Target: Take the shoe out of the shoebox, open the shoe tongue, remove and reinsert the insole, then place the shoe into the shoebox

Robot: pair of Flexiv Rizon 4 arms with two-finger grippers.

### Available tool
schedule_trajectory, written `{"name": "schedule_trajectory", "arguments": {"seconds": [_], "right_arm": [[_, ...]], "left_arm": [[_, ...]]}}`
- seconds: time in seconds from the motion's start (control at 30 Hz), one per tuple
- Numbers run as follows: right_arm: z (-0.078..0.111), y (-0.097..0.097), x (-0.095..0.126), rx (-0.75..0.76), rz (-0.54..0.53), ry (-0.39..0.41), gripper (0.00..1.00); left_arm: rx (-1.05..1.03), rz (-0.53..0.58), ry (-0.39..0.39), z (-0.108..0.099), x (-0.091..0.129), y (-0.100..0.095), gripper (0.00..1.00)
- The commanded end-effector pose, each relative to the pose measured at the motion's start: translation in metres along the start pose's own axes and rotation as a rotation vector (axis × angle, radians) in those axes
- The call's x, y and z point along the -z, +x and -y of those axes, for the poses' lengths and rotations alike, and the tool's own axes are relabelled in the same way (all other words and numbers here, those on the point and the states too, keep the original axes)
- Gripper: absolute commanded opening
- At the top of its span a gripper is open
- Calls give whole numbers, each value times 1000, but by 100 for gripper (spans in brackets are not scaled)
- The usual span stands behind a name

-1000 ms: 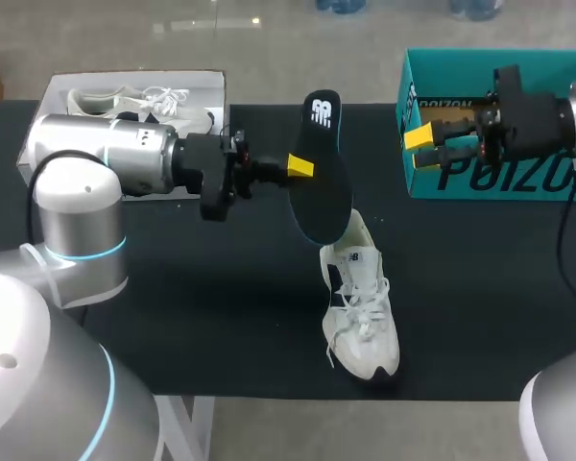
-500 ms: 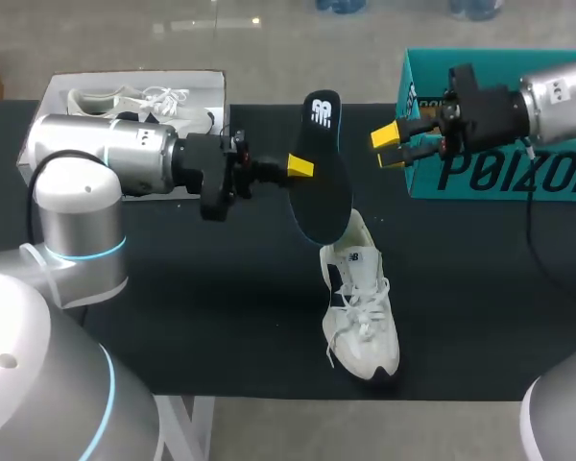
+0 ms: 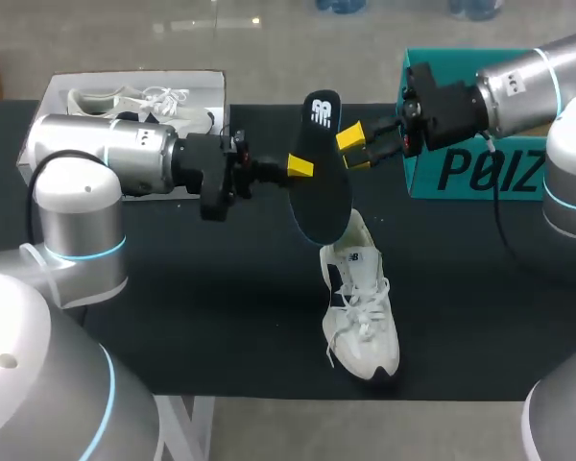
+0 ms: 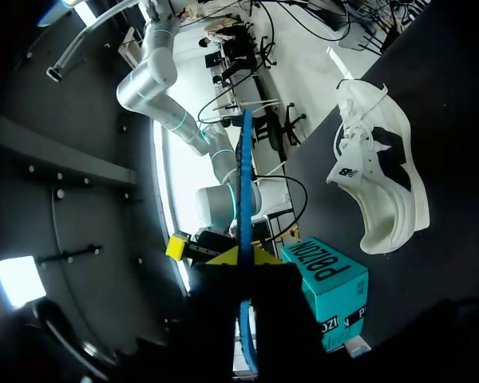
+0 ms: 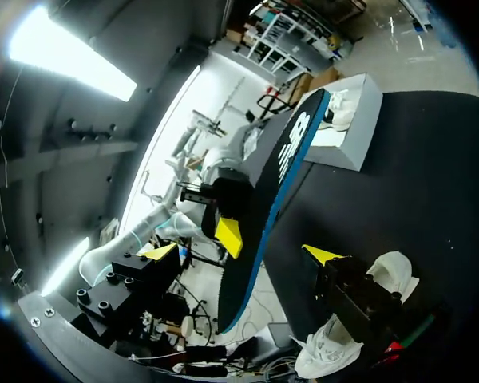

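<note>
A black insole (image 3: 322, 173) with a blue edge is held upright above the table, my left gripper (image 3: 300, 166) shut on its side edge. My right gripper (image 3: 355, 146) is open just right of the insole's upper half, its fingers not touching it. The white shoe (image 3: 360, 298) lies on the black table below the insole, toe toward the front edge. In the left wrist view the insole (image 4: 244, 183) shows edge-on between the fingers of the left gripper (image 4: 245, 259). In the right wrist view the insole (image 5: 271, 199) stands ahead of the wide-open right gripper (image 5: 239, 252).
The teal shoebox (image 3: 480, 125) stands at the back right, behind my right arm. A white box (image 3: 48, 106) with another white shoe in it sits at the back left. The black tabletop (image 3: 221, 317) is bare in front of my left arm.
My right arm has swung left from over the teal shoebox to just beside the insole, still open. The left arm and the insole have not moved.
</note>
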State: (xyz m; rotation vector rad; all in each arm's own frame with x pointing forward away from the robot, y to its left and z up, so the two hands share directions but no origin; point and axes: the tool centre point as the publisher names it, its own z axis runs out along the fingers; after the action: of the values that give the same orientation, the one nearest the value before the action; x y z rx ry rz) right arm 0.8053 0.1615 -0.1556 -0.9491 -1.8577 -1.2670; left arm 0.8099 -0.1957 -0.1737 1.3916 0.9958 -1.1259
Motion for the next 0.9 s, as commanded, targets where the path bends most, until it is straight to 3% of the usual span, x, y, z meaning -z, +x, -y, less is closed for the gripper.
{"name": "schedule_trajectory", "arguments": {"seconds": [0.03,0.67,0.7,0.73,0.77,0.83,0.9], "right_arm": [[3,2,-7,1,-1,0,100],[12,0,-21,-19,-19,1,100],[11,0,-22,-19,-20,1,89],[11,-1,-23,-20,-21,1,68],[11,-1,-23,-20,-21,1,55],[10,-1,-24,-20,-23,0,40],[10,-1,-24,-19,-24,-1,32]], "left_arm": [[-3,2,-2,0,-2,1,0],[-3,2,-2,0,-2,1,0],[-3,2,-2,0,-2,1,0],[-3,2,-2,0,-2,1,0],[-3,2,-2,0,-2,1,0],[-3,2,-2,0,-2,1,0],[-3,2,-2,0,-2,1,0]]}}
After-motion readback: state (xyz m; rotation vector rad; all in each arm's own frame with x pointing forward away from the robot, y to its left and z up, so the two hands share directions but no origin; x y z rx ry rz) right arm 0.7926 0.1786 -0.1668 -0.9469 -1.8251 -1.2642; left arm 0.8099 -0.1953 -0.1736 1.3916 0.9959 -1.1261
